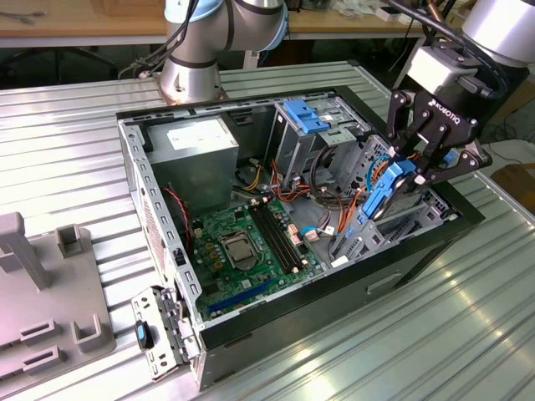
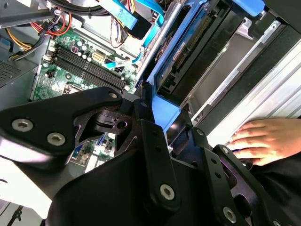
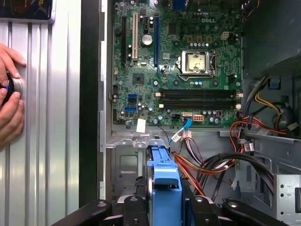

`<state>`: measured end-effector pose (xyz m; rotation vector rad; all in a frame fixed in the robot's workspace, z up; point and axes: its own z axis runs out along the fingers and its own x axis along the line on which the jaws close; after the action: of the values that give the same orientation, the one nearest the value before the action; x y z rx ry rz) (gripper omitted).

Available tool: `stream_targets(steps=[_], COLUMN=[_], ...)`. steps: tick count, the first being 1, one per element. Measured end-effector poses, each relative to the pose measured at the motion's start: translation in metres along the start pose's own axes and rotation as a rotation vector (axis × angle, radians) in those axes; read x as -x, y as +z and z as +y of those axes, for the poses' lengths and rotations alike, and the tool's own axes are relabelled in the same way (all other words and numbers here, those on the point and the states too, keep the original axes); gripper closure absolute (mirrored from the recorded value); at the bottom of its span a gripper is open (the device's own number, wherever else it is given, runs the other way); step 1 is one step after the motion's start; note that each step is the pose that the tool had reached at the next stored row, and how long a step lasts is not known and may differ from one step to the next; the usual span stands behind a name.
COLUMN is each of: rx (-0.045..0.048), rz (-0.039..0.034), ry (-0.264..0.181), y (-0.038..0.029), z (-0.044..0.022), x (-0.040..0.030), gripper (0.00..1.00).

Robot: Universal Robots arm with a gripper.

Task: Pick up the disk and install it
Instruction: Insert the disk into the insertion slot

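Gripper (image 1: 416, 165) clamped on the disk (image 1: 384, 194), tilted over the drive bay (image 1: 361, 241) at the exterior view's right; skewed entry could jam its rails or snag the cables (image 3: 190, 172).

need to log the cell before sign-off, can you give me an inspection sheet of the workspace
surface: ribbed metal table, open computer case lying on it
job's things: disk in its blue carrier, tilted over the case's drive bay
clutter: grey fixture at the exterior view's left; light-blue bracket on the drive cage
claw: claw shut on the disk
cables: orange, red and black leads loose inside the case
surroundings: person's hands on the table beside the case; arm base behind it
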<state>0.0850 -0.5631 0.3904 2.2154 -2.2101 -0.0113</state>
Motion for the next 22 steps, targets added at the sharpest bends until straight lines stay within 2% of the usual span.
stream_targets(steps=[15, 22], rx=[0.0001, 0.0001], rz=[0.0001, 0.0001], ry=[0.0, 0.0], y=[0.0078, 0.0081], z=[-0.0003, -0.0003], x=[0.0, 0.0], gripper=[0.63, 0.63])
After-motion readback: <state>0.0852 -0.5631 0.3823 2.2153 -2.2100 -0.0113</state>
